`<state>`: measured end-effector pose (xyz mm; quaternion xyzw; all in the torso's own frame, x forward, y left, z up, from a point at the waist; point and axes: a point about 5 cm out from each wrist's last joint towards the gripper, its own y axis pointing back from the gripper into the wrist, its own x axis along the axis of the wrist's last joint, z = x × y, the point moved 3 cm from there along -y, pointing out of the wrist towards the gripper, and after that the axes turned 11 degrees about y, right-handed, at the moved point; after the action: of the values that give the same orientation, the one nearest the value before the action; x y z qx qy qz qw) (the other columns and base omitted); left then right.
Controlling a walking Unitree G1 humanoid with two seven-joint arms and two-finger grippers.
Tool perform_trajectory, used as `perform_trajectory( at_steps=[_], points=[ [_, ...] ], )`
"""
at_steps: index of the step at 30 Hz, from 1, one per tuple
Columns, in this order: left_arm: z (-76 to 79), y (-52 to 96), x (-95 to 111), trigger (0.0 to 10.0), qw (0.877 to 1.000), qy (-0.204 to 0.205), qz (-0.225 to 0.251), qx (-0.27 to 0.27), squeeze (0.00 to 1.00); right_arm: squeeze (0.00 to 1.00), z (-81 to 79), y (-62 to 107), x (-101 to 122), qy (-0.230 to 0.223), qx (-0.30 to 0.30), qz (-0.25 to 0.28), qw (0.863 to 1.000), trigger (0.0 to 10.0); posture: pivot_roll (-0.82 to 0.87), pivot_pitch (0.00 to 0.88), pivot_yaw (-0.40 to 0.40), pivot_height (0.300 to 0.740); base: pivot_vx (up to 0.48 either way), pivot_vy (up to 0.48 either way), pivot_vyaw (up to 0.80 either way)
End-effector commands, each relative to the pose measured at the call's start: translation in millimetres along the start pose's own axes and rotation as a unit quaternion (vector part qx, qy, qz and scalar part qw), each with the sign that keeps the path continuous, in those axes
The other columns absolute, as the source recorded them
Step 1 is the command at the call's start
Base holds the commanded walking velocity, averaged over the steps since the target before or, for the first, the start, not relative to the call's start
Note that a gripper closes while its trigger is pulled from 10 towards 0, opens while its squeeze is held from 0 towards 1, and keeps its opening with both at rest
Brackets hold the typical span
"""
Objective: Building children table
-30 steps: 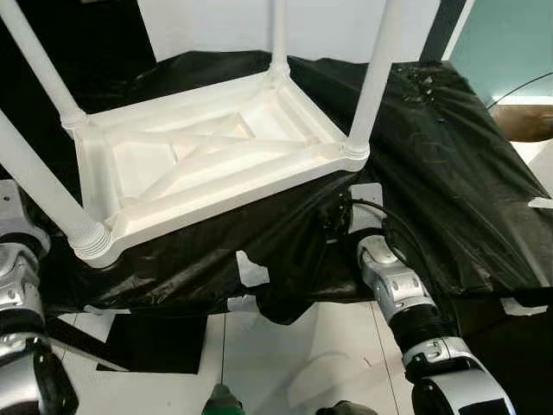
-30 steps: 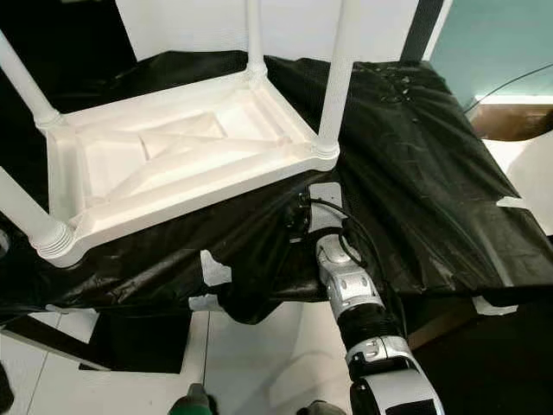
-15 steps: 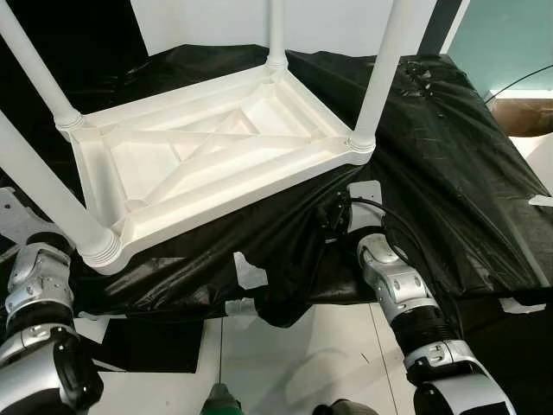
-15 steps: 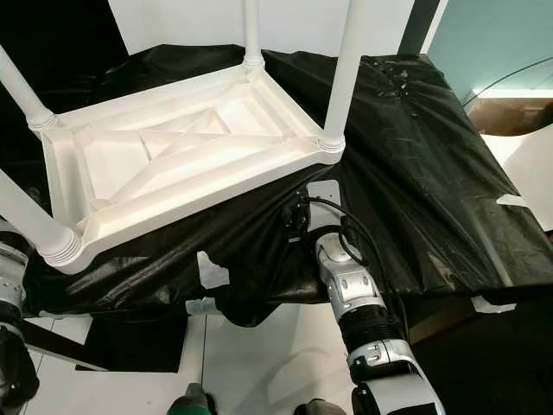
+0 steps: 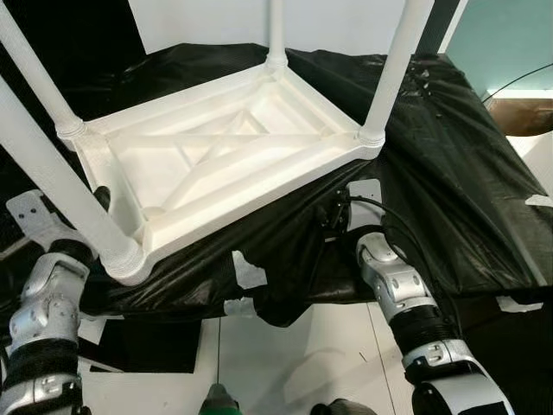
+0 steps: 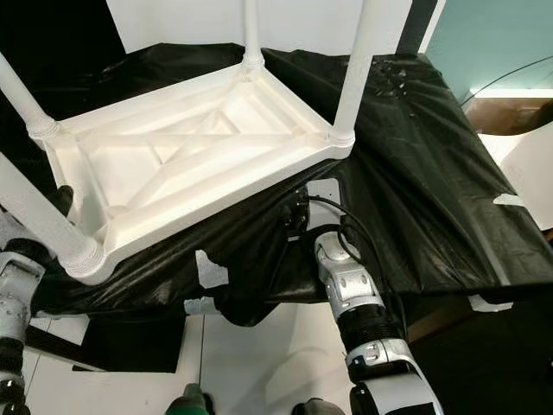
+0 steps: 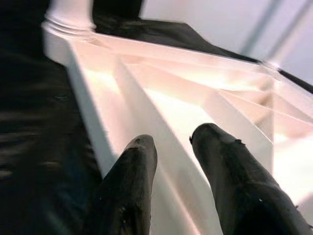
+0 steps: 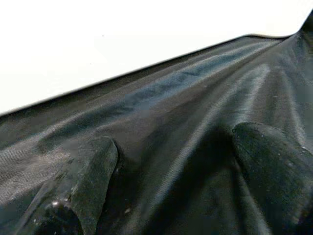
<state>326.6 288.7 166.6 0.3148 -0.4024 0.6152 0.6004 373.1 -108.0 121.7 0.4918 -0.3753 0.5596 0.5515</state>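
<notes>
The white children table [image 5: 225,164] lies upside down on the left part of the tabletop [image 5: 449,173], which is draped in black plastic sheet [image 6: 415,156]; its four legs are cut off above. The left end effector [image 7: 171,147] sits at its near left rim with fingers slightly spread, touching nothing. The right end effector [image 8: 171,166] reaches over the tabletop's near edge, fingers spread against the sheet.

A work surface wrapped in wrinkled, glossy black plastic sheeting [image 5: 449,173] carries an upturned white plastic children's table [image 5: 225,164], four round legs pointing up. Near that table's front edge, white tape patches [image 5: 249,272] show on the sheeting
</notes>
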Motion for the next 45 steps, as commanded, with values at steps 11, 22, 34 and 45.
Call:
perform_trajectory(
  at_steps=[11, 22, 34, 45],
  points=[
    [94.3, 54.1, -28.2, 10.0, 0.89, -0.032, -0.118, -0.44, 0.0, 0.0, 3.5, 2.3, -6.4, -0.009, -0.02, -0.018, 1.0, 10.0, 0.03, 0.12, -0.029, 0.74, 0.0, 0.0, 0.0],
    [80.8, 53.9, -26.2, 10.0, 0.906, -0.046, -0.124, -0.401, 0.0, 0.0, 10.5, 9.5, -10.1, -0.007, -0.043, -0.026, 0.999, 10.0, 0.03, 0.103, -0.044, 0.74, 0.0, 0.0, 0.0],
    [43.7, 37.3, -21.0, 10.0, 0.936, -0.045, -0.114, -0.33, 0.0, 0.0, 56.3, 24.8, -6.6, 0.009, -0.155, -0.016, 0.988, 10.0, 0.0, 0.093, -0.054, 0.74, 0.0, 0.0, 0.0],
    [62.6, 17.1, 9.1, 10.0, 0.928, 0.006, 0.003, -0.372, 0.0, 0.0, 52.1, -7.1, 6.6, -0.009, -0.099, -0.017, 0.995, 10.0, -0.03, 0.079, -0.061, 0.74, 0.0, 0.0, 0.0]
  ],
)
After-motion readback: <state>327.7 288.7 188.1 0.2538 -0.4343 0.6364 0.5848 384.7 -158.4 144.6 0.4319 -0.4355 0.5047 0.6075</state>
